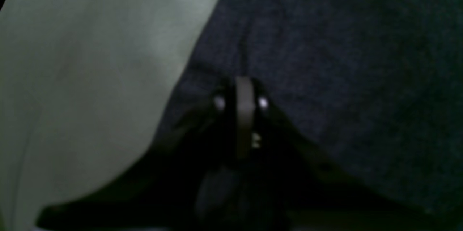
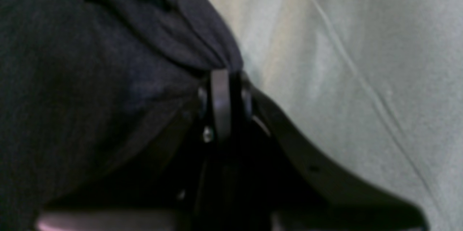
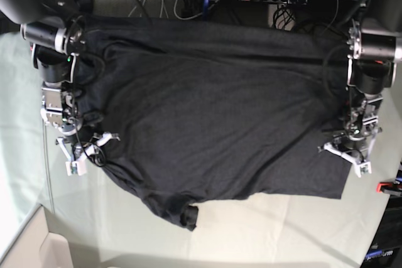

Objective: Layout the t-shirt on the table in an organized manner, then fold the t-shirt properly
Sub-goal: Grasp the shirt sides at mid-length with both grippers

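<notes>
1. Base view is showing the t-shirt (image 3: 213, 117) lying spread across the surface (image 3: 270, 230), long axis running between both arms.
2. The left pincer (image 3: 347, 149) is pinching one side edge.
3. The right pincer (image 3: 81, 145) is gripping the opposite bunched edge.

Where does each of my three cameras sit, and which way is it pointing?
Left wrist: on the left arm, looking down its closed left gripper pinching the t-shirt.
Right wrist: on the right arm, looking along the right gripper, clamped on bunched fabric.
Base: overhead, facing down on the table, both arms visible.
Shared: every view shows the shirt on the pale cloth.
</notes>
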`<state>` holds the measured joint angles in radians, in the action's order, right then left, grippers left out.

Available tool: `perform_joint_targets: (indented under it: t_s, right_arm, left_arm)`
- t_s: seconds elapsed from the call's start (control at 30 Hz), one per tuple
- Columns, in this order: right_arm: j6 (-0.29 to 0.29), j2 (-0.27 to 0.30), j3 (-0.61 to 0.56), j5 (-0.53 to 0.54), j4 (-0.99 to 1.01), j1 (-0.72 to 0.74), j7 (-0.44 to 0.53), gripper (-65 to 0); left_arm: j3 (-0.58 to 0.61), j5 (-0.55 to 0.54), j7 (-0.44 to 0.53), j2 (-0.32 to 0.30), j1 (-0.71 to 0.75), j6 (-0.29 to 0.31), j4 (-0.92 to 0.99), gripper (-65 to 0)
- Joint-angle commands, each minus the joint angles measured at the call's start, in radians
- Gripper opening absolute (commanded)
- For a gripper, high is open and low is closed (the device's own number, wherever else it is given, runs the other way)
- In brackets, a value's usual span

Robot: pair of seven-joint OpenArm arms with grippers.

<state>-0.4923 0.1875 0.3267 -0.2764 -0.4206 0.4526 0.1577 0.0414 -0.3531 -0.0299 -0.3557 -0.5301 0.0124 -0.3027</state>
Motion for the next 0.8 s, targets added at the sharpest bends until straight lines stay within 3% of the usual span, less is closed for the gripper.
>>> perform_joint_targets:
  t_s: [0.0,0.17,0.3,0.53,0.7,0.77]
  right_arm:
    - [-0.012,0.005,-0.001,-0.022,0.001,-0.001,-0.059,-65.0]
    - [-0.012,0.005,-0.001,-0.022,0.001,-0.001,-0.059,-65.0]
    - [-0.013,0.005,-0.004,-0.022,0.001,-0.001,-0.059,-65.0]
    - [-0.013,0.004,-0.005,-0.022,0.001,-0.001,-0.059,-65.0]
    - [-0.013,0.004,-0.005,-0.022,0.001,-0.001,-0.059,-65.0]
    - [-0.013,0.004,-0.005,-0.022,0.001,-0.001,-0.059,-65.0]
  left_arm:
    - [-0.001,-0.016,-0.018,-0.029,-0.017,-0.012,-0.006,-52.5]
    - [0.001,-0.129,-0.017,-0.062,-0.018,-0.012,-0.006,-28.6]
    - [0.004,-0.143,-0.012,-0.064,-0.018,-0.012,-0.006,-17.1]
    - [0.012,-0.142,-0.011,-0.055,-0.002,-0.012,-0.006,-18.7]
    - [0.010,-0.142,-0.011,-0.033,0.000,-0.012,-0.006,-35.9]
    - [0.012,-0.142,-0.011,-0.030,0.000,0.019,-0.006,-41.0]
